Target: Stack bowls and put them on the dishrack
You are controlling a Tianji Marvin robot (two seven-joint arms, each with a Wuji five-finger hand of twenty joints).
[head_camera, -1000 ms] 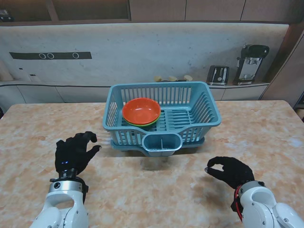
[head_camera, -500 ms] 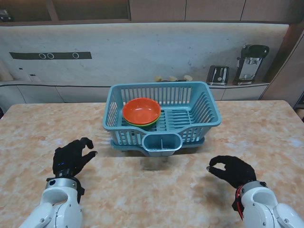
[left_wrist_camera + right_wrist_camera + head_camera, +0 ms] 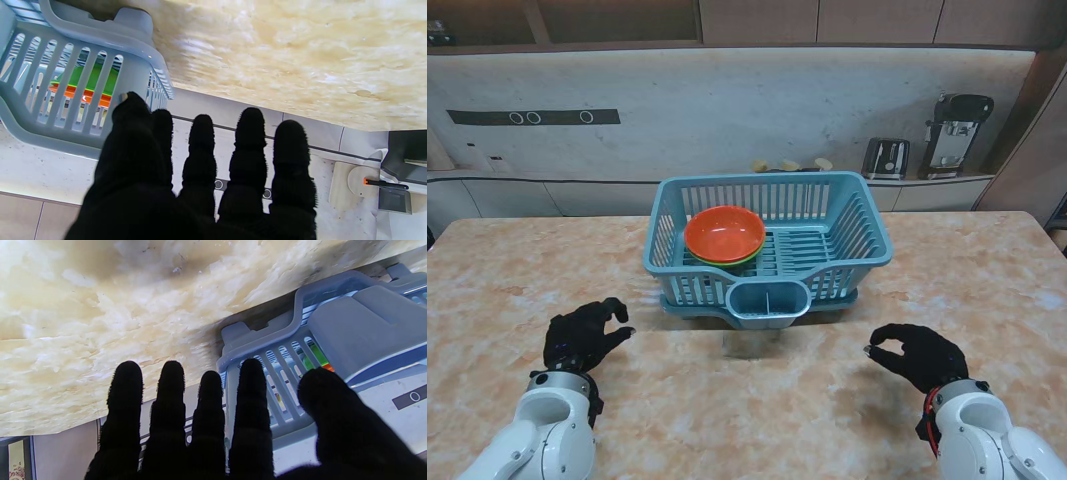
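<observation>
An orange bowl (image 3: pixel 725 232) sits stacked on a green bowl (image 3: pixel 737 261) in the left half of the blue dishrack (image 3: pixel 867 232). Through the rack's slats the green bowl (image 3: pixel 95 75) and the orange bowl (image 3: pixel 80 94) show in the left wrist view. My left hand (image 3: pixel 582 336) rests low over the table, nearer to me than the rack and to its left, fingers (image 3: pixel 201 146) apart and holding nothing. My right hand (image 3: pixel 917 358) hovers near the table to the right, fingers (image 3: pixel 171 396) spread and empty. The rack (image 3: pixel 347 330) shows beyond them.
A cutlery cup (image 3: pixel 767 302) hangs on the rack's near side. A toaster (image 3: pixel 886 157) and a coffee machine (image 3: pixel 955 132) stand on the counter behind the marble table (image 3: pixel 757 400).
My left hand has drawn back toward me and lowered, its fingers less raised. The right hand has barely moved. The bowls stay in the rack.
</observation>
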